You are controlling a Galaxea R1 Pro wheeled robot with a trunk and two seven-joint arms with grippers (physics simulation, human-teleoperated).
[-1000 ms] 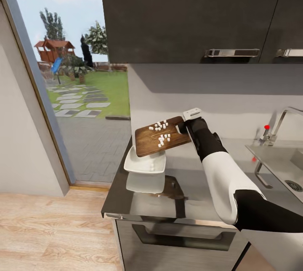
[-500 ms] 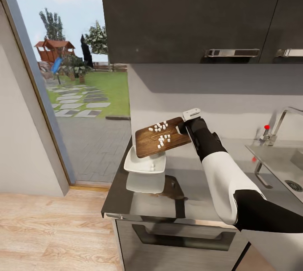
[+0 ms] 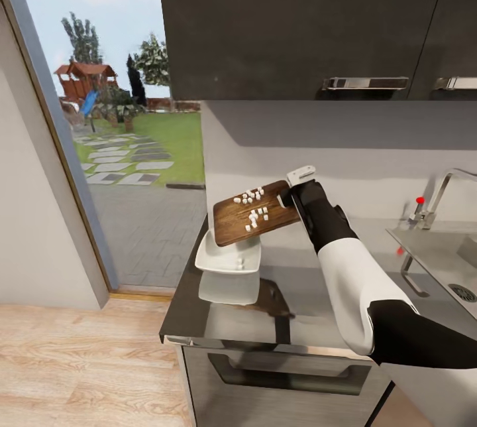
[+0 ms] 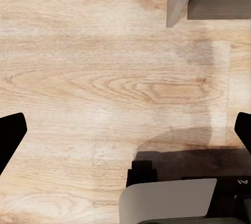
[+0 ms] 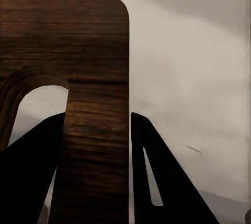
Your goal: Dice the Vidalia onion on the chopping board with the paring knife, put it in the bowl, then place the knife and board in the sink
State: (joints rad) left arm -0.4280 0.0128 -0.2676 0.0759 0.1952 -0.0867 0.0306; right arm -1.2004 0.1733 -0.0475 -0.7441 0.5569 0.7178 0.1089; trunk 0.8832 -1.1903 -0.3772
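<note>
- Most of the diced onion (image 3: 252, 209) sits in white cubes on the chopping board (image 3: 254, 215), while one or two pieces lie in the bowl (image 3: 228, 258) below.
- You hold the chopping board tilted in the air, its low corner over the bowl's far rim and its high end at the right gripper (image 3: 289, 197).
- Your right gripper's jaws pinch the board's handle end; the right wrist view shows the dark fingers (image 5: 157, 177) on either side of the wooden handle loop (image 5: 94, 145).
- The bowl rests on the countertop (image 3: 298, 307) near its left end, well apart from the sink (image 3: 440, 254) at the right.
- Your left gripper's jaws are spread wide over the wooden floor (image 4: 94, 78), holding nothing.
- I judge you are mid-step on tipping the dice into the bowl, with that step only begun.
- Your next move calls for a steeper tilt, keeping the low corner above the bowl so that the cubes do not land on the counter or go over its edge.
- The paring knife may be somewhere on the counter, but I cannot make it out from the head view.
- After the tipping, both knife and board go to the sink.
</note>
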